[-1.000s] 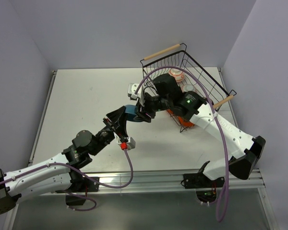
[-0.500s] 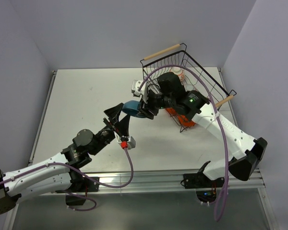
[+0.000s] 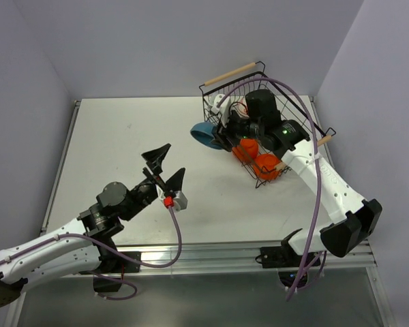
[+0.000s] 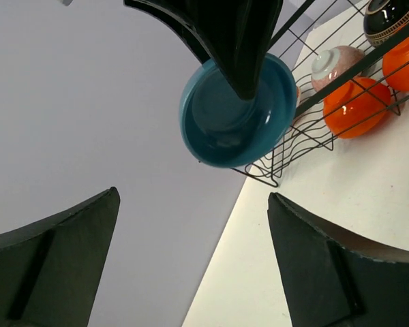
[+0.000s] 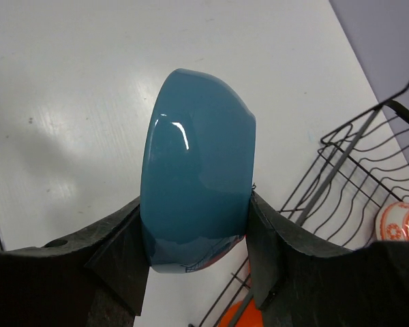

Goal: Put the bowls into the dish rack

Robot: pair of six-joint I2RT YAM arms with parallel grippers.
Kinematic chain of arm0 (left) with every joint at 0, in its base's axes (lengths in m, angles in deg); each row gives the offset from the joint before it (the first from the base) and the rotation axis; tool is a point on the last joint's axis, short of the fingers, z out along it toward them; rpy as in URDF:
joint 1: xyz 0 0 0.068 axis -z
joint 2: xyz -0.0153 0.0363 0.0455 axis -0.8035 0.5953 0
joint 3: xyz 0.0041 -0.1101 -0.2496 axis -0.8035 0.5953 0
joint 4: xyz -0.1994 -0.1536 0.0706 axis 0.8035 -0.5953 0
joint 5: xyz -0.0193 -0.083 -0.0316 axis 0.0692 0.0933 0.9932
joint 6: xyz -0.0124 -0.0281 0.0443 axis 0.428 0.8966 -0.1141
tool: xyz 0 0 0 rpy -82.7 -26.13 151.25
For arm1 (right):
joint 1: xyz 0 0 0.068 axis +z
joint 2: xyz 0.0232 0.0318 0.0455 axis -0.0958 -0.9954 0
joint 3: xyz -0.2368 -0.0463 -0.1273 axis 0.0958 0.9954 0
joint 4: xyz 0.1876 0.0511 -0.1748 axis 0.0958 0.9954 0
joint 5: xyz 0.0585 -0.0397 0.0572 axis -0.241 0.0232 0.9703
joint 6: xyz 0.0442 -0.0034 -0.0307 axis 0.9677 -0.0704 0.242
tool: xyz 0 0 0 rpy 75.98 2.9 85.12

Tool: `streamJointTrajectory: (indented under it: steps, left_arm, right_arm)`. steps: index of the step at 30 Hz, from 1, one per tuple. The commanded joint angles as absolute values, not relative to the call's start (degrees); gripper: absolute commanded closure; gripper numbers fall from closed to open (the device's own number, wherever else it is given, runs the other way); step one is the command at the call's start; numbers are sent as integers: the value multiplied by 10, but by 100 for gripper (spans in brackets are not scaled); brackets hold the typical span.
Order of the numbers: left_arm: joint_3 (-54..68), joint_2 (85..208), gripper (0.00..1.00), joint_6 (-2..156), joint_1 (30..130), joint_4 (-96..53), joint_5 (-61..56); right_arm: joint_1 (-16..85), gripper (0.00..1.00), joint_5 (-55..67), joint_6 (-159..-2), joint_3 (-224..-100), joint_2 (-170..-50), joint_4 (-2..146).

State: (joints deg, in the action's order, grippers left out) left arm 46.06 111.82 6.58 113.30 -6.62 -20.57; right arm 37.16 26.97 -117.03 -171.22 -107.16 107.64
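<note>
**Blue bowl passes to the right arm, short of the rack**

Top view: a second ago both grippers met at the blue bowl [image 3: 203, 133] near the middle of the table [image 3: 116, 136]. Now the left gripper [image 3: 167, 165] has let go and stayed in place, its fingers spread wide and empty. The right gripper [image 3: 219, 133] alone carries the bowl, now farther away and just outside the left end of the dish rack [image 3: 301, 114]. The handover looks finished; what remains is lifting this bowl over the wire wall. Two orange bowls [image 3: 245, 148] already sit inside.

Left wrist view: the left gripper [image 4: 191, 262] stands wide apart with nothing between its fingers. The blue bowl [image 4: 235, 112] hangs well beyond it, pinched by a dark finger, beside the rack [image 4: 307, 133].

Right wrist view: the right gripper [image 5: 194, 214] is clamped across the blue bowl [image 5: 194, 163], which stands on edge between the pads. The rack [image 5: 368, 157] lies just right of it, a patterned bowl [image 5: 399, 221] inside.
</note>
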Motion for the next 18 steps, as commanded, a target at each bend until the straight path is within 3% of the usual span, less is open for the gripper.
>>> streamJointTrajectory:
  steps: [1, 12, 15, 18]
  left_arm:
    - [418, 1115, 3, 120, 1137, -98, -189]
    - [325, 1180, 1, 310, 1132, -147, -259]
    - [257, 1223, 0, 427, 1101, -204, -283]
    - [153, 1300, 0, 602, 1037, -355, -247]
  right_arm:
    - [346, 100, 287, -1172, -1737, -1058, 1022]
    - [213, 100, 289, -1233, -1762, -1087, 976]
    - [176, 100, 281, -1260, -1781, -1116, 957]
    - [153, 100, 280, -1301, -1787, -1147, 927]
